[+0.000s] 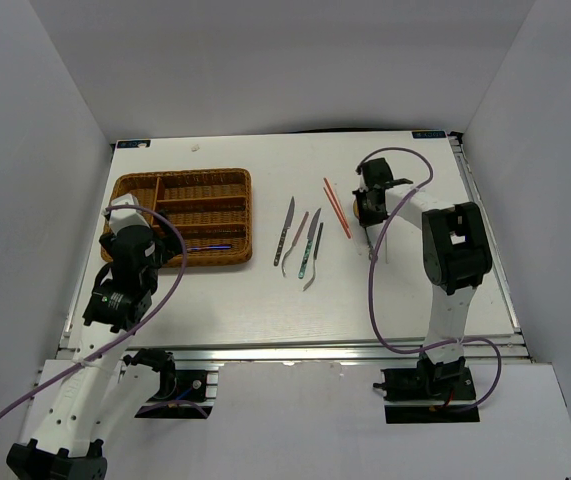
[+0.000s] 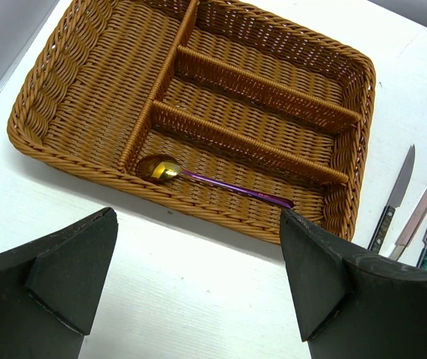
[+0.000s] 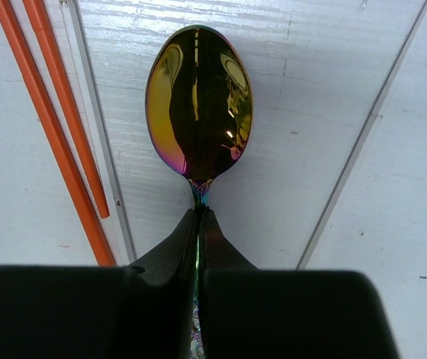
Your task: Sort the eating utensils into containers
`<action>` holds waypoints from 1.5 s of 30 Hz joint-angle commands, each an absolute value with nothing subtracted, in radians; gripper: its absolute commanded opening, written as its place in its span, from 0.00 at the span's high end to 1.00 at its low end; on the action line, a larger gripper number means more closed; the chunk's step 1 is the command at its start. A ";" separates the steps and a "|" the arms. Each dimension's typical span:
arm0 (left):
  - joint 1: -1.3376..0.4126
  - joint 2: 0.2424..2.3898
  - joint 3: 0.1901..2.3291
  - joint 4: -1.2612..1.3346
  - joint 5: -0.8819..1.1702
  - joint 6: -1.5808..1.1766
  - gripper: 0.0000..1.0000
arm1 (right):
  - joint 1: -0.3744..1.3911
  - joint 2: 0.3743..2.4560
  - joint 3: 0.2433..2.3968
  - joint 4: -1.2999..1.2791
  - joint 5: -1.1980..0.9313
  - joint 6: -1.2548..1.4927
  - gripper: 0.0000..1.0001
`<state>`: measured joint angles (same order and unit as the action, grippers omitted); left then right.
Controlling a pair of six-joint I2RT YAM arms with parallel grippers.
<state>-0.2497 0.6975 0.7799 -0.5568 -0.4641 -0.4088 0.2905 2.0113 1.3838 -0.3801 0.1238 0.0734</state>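
The right gripper [image 3: 200, 217], fingers pressed together, pinches the thin neck of the iridescent rainbow metal spoon [image 3: 198, 105], its bowl just ahead of the fingertips. So narrow a hold could let it swivel or slip on lifting, or knock the red-orange chopsticks [image 3: 56, 127] just left of them. The left gripper [image 2: 198, 247] hangs spread and empty, the brown woven wicker tray [image 2: 41, 97] just beyond its fingers.
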 commanded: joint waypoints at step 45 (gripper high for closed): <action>-0.242 0.641 0.785 -0.551 -0.462 -0.410 0.02 | 0.925 2.428 2.229 -0.130 -0.417 -0.425 1.00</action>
<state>-0.2497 0.6514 0.7799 -0.5606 -0.4736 -0.4088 0.9192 2.4268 2.1937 -0.1806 -0.3958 -0.4286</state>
